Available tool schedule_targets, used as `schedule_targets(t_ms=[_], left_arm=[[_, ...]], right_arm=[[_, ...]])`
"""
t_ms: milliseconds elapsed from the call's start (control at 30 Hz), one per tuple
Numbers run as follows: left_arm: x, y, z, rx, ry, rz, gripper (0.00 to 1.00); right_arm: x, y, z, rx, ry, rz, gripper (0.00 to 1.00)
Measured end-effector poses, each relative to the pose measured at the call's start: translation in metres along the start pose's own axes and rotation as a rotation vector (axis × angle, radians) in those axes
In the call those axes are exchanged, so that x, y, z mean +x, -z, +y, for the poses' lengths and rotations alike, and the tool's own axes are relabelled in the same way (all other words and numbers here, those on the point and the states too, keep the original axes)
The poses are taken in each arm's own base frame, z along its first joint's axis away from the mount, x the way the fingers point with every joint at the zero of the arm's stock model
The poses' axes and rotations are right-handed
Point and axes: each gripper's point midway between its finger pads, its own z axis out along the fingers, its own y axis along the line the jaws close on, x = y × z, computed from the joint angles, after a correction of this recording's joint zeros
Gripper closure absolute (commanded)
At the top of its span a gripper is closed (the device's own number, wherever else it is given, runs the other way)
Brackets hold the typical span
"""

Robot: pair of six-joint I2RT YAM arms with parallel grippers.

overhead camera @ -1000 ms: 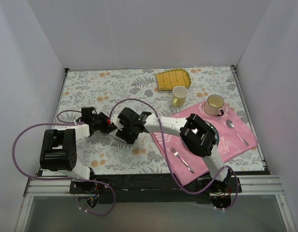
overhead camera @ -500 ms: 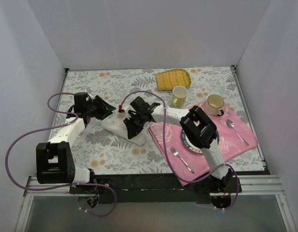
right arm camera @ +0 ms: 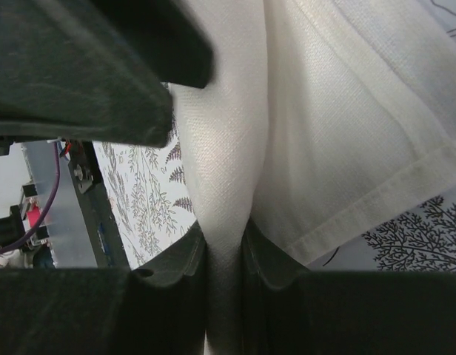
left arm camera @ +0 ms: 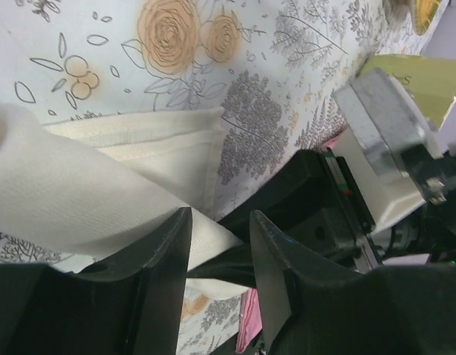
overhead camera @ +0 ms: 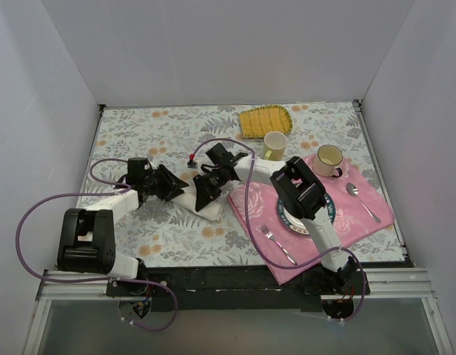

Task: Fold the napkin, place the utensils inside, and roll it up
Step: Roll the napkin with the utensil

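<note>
The cream-white napkin (overhead camera: 213, 211) lies bunched on the floral tablecloth left of the pink mat. In the right wrist view, my right gripper (right arm camera: 224, 244) is shut on a raised fold of the napkin (right arm camera: 339, 133). It shows at the napkin's middle in the top view (overhead camera: 203, 194). My left gripper (overhead camera: 180, 185) is at the napkin's left side, facing the right gripper. In the left wrist view its jaws (left arm camera: 220, 244) stand open, with the napkin (left arm camera: 87, 200) beside the left finger and the right gripper's dark finger beyond the gap. No gold utensil is in view.
A pink rose-patterned mat (overhead camera: 361, 214) lies at the right with a silver fork (overhead camera: 278, 245), a silver spoon (overhead camera: 361, 200), a plate (overhead camera: 326, 214) and a cream cup (overhead camera: 329, 159). A yellow-green cup (overhead camera: 275, 146) and a yellow ribbed mat (overhead camera: 265, 120) are at the back.
My left gripper has swung from the back left down and right to the napkin's left side. The right gripper has shifted slightly, and the flat napkin is now bunched between the grippers.
</note>
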Motion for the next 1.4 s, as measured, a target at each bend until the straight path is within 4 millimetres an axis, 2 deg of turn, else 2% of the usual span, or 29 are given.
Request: schedule_targets(t_ms=[133,167,200,267,367,633,700,800,933,1033,1233,1400], left_arm=[[0.0,-0.012,0.014,-0.027,0.01,0.001,0.64],[0.0,-0.014,0.017,-0.035,0.013,0.005,0.64],[0.0,-0.017,0.02,-0.039,0.013,0.005,0.64],[0.0,-0.021,0.022,-0.041,0.009,0.007,0.64],[-0.001,-0.023,0.022,-0.035,0.0,0.005,0.64],[-0.002,-0.025,0.022,-0.03,-0.012,0.001,0.64],[-0.002,-0.025,0.022,-0.03,-0.015,0.002,0.64],[-0.002,-0.025,0.022,-0.03,-0.02,0.003,0.64],[-0.002,-0.026,0.023,-0.03,-0.021,0.005,0.64],[-0.002,-0.026,0.022,-0.031,-0.021,0.008,0.64],[-0.005,-0.03,0.021,-0.04,-0.018,0.022,0.64],[-0.005,-0.031,0.021,-0.054,-0.014,0.038,0.64]], right_arm=[[0.0,0.0,0.001,-0.004,-0.003,0.001,0.59],[0.0,0.001,0.001,-0.006,-0.002,0.002,0.52],[0.0,0.001,0.002,-0.006,0.001,0.003,0.5],[-0.001,0.004,0.005,0.006,0.015,0.006,0.42],[0.0,0.008,0.008,0.071,0.061,0.016,0.36],[-0.002,0.03,-0.004,0.296,0.165,0.026,0.36],[0.004,0.035,-0.012,0.35,0.18,0.027,0.38],[0.011,0.038,-0.018,0.395,0.195,0.023,0.47],[0.012,0.037,-0.022,0.451,0.227,0.019,0.48],[0.013,0.036,-0.02,0.495,0.261,0.024,0.44],[0.009,0.04,-0.017,0.609,0.353,0.047,0.29],[-0.006,0.049,0.008,0.632,0.516,0.017,0.24]])
